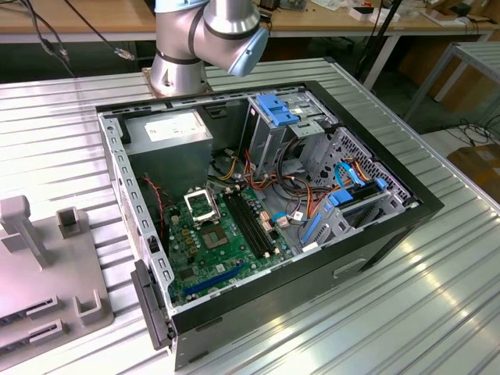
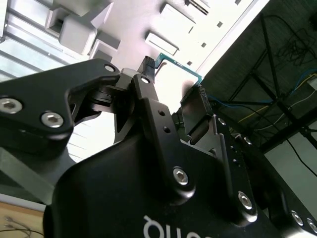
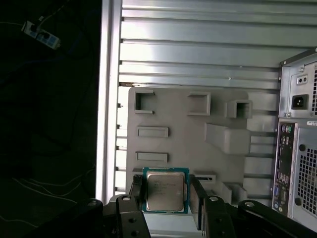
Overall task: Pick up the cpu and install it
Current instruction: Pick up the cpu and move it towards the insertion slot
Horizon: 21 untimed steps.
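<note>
The hand (image 3: 167, 187) is clenched on the cpu (image 3: 165, 193) by its edges, above the grey tray (image 3: 171, 119). Judged risk: so thin a grip lets it tilt or slip.

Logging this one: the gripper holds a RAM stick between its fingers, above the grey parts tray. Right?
No. The gripper holds the cpu, a small square chip with a metal top, not a RAM stick. The first wrist view shows it there, above the grey parts tray.
</note>
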Motion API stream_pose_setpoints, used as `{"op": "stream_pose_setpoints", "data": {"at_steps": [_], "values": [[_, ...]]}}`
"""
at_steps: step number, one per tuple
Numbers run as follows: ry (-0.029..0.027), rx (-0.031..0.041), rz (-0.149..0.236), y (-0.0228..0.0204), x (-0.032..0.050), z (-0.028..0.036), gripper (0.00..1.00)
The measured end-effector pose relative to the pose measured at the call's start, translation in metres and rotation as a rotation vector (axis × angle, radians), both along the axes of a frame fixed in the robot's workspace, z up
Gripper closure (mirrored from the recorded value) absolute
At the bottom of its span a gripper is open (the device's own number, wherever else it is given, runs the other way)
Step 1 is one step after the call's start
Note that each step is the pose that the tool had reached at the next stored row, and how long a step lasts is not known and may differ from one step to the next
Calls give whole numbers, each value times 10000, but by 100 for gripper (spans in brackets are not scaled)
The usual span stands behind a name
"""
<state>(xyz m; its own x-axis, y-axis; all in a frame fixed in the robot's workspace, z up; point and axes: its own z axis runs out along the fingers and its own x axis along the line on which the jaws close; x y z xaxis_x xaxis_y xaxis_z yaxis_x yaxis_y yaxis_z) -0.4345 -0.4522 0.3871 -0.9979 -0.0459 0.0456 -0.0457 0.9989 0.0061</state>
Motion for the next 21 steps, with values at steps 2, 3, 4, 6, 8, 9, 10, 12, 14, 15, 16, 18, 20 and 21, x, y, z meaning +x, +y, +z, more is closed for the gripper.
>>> {"op": "stream_pose_setpoints", "data": {"at_steps": [2, 3, 4, 6, 8, 9, 10, 12, 14, 15, 16, 18, 20, 21], "values": [[0, 0, -1, 0, 21, 0, 53], [1, 1, -1, 0, 30, 0, 53], [1, 0, -1, 0, 42, 0, 53], [2, 1, -1, 0, 67, 0, 53], [3, 1, 0, 0, 93, 0, 53], [4, 0, 0, 0, 102, 0, 53], [6, 0, -1, 0, 120, 0, 53], [8, 0, -1, 0, 142, 0, 53], [11, 1, -1, 0, 173, -1, 53], [12, 1, -1, 0, 184, -1, 53], [14, 0, 0, 0, 197, 0, 53], [15, 1, 0, 0, 217, -1, 53], [19, 0, -1, 0, 237, 0, 53], [19, 0, -1, 0, 248, 0, 53]]}}
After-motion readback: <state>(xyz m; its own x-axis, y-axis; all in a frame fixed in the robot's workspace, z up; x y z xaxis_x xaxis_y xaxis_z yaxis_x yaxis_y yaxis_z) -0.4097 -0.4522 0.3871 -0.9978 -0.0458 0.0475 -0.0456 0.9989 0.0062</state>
